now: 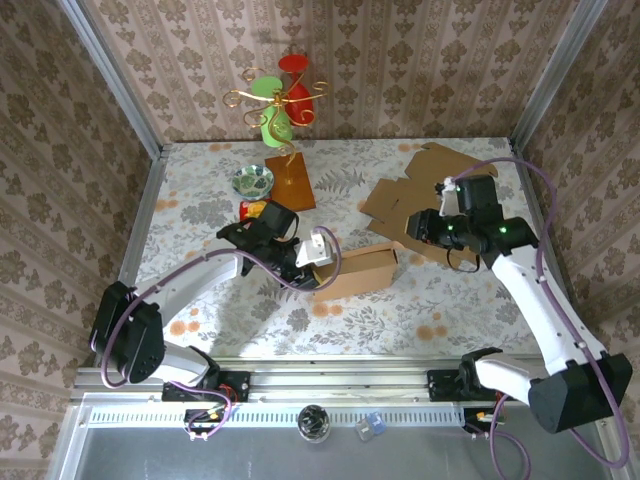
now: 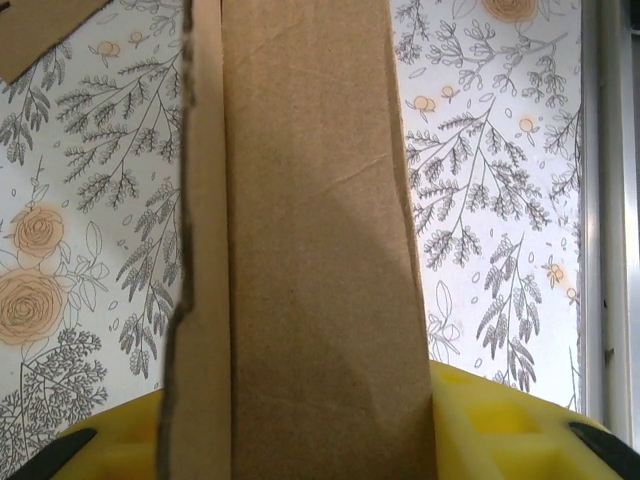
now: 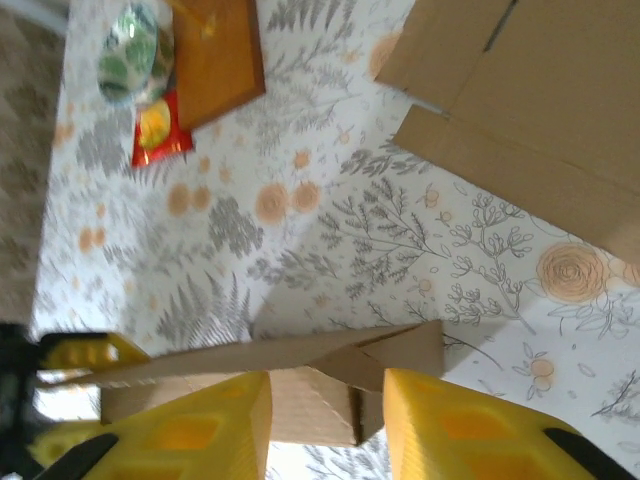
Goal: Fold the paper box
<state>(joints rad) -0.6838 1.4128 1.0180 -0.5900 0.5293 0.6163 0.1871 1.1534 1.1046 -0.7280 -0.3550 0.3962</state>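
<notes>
The brown paper box [image 1: 357, 270] lies on the flowered table [image 1: 200, 215], partly folded, with a loose flap at its right end. My left gripper [image 1: 318, 255] is shut on the box's left end. In the left wrist view the cardboard [image 2: 310, 250] runs up between the yellow fingers [image 2: 500, 420] and presses against them. My right gripper [image 1: 415, 232] hovers by the box's right end. In the right wrist view its yellow fingers [image 3: 200, 425] stand apart over the end flap [image 3: 400, 350], with a dark gap beside the right one, so the right gripper [image 3: 328, 385] is open.
Flat cardboard sheets [image 1: 420, 185] lie at the back right, close behind my right arm. A wire ornament on a wooden base [image 1: 290, 180], a small bowl [image 1: 254, 181] and a red packet [image 1: 250, 210] sit at the back left. Walls close in the table's sides.
</notes>
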